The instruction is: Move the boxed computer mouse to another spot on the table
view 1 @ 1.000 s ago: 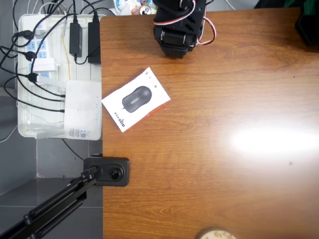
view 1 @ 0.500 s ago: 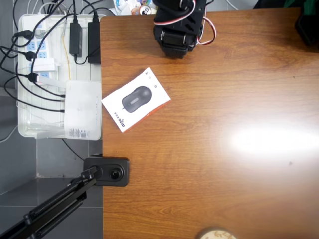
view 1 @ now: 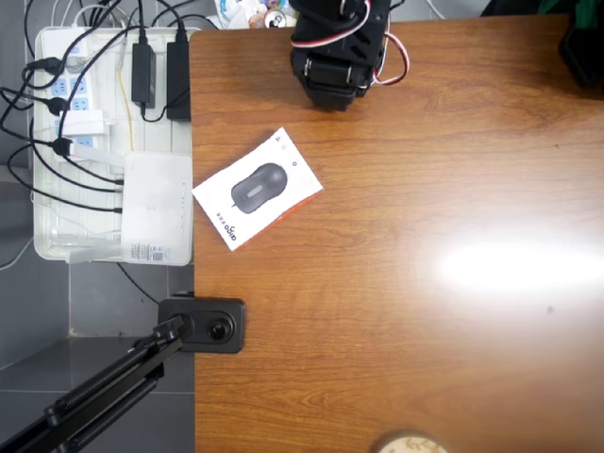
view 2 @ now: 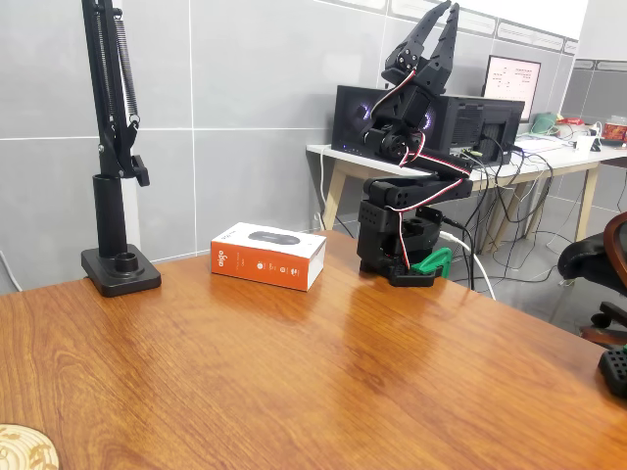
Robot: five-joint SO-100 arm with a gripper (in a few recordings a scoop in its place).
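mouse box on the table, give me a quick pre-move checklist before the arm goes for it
1. Flat white carton printed with a dark grey mouse lies flat on the brown wood-grain table: ok.
2. Carton top free of anything resting on it: ok.
3. Black two-finger gripper clear of the carton, raised and pointing up over the arm base: ok.
4. Jaws open enough for the carton: not ok, fingers nearly together.
5. Free tabletop to set it down elsewhere: ok, wide bare wood to the right in the overhead view.
6. Carton sits near the table edge beside the white plastic tray of cables: cannot tell the clearance.
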